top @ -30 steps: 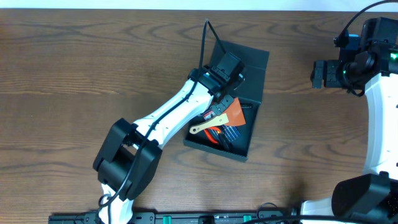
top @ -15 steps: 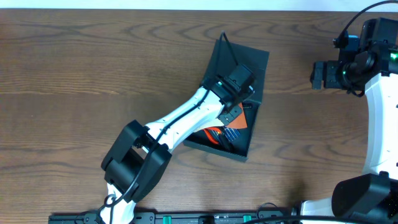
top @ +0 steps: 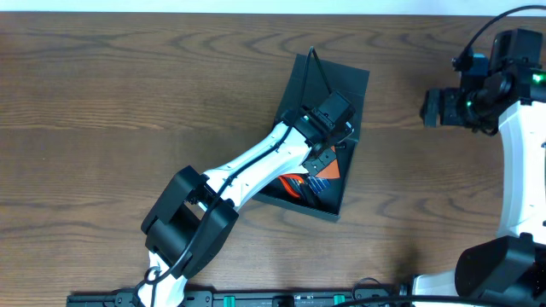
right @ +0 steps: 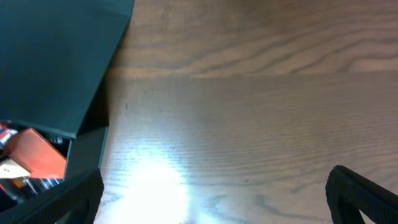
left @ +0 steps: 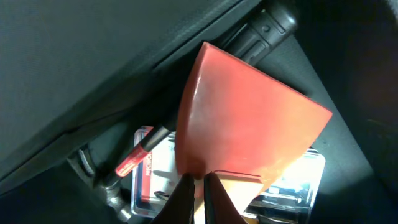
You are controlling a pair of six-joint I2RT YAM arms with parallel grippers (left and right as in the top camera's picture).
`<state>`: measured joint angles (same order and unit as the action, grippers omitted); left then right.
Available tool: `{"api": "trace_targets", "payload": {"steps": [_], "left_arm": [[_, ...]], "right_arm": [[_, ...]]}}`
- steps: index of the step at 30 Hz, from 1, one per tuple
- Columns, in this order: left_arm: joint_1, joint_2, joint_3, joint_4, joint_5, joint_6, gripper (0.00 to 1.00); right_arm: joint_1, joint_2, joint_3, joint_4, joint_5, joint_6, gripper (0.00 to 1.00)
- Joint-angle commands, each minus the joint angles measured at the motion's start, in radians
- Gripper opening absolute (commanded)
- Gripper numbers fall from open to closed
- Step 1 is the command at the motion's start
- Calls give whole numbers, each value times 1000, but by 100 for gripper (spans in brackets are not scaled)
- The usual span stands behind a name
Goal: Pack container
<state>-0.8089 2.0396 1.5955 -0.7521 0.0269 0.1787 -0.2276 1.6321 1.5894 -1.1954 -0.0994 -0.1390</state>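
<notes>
The container (top: pixel 328 81), a dark teal-grey box with its flap lid raised, lies at the table's middle. My left gripper (top: pixel 328 158) reaches down inside it. In the left wrist view the left gripper (left: pixel 199 183) is shut, its tips pressing on the lower edge of a flat orange-red piece (left: pixel 249 124) that tilts up over the packed items. My right gripper (top: pixel 431 107) hovers open far to the right of the box. In the right wrist view it (right: pixel 214 199) has only bare wood between its fingers, with the container's lid (right: pixel 56 56) at the left.
Inside the box lie a clear blister pack with a red-handled tool (left: pixel 146 165), a black handle (left: pixel 267 28) and a blue-striped item (top: pixel 320 183). My left arm (top: pixel 247 166) crosses the box's near-left side. Wooden tabletop (top: pixel 128 102) surrounds the box.
My left gripper has moved right and deeper into the box, onto the orange-red piece; the tan handle seen earlier is now covered by the arm. The right gripper shifted slightly left.
</notes>
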Motion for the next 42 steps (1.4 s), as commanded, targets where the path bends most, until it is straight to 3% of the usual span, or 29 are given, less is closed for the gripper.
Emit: {"api": "trace_targets", "payload": {"steps": [1, 3, 5, 6, 12, 14, 18, 19, 22, 24, 30, 32, 42], "left_arm": [[0, 16, -4, -2, 13, -12, 6], [2, 11, -4, -5, -17, -12, 8], [6, 3, -1, -11, -60, -13, 41], [10, -6, 5, -23, -89, -12, 49], [54, -85, 23, -55, -134, -13, 51], [82, -124, 23, -67, -134, -13, 53], [158, -192, 23, -105, -132, -66, 54], [183, -205, 23, -117, -130, -94, 53], [270, -222, 23, -145, -21, -134, 53], [335, -216, 22, -156, 100, -187, 49], [506, -170, 19, -161, 428, -272, 24], [551, -155, 19, -160, 511, -272, 6], [704, -39, 19, -134, 819, -270, 6]], "right_arm": [[-6, 7, -45, 2, -18, 11, 99], [-6, 7, -63, 2, -18, 11, 99], [-6, 7, -68, -1, -18, 11, 99], [-6, 7, -68, -3, -19, 11, 99], [-6, 8, -68, -8, -66, 31, 98], [-6, 8, -68, -4, -66, 43, 88], [-6, 9, -70, -2, -66, 76, 37], [-6, 9, -76, 0, -67, 89, 24], [-6, 12, -108, 18, -67, 138, 2], [-6, 19, -143, 37, -74, 160, 1], [-6, 80, -267, 125, -252, 164, 1], [-4, 118, -278, 132, -320, 164, 1], [44, 315, -278, 202, -555, 165, 1]]}}
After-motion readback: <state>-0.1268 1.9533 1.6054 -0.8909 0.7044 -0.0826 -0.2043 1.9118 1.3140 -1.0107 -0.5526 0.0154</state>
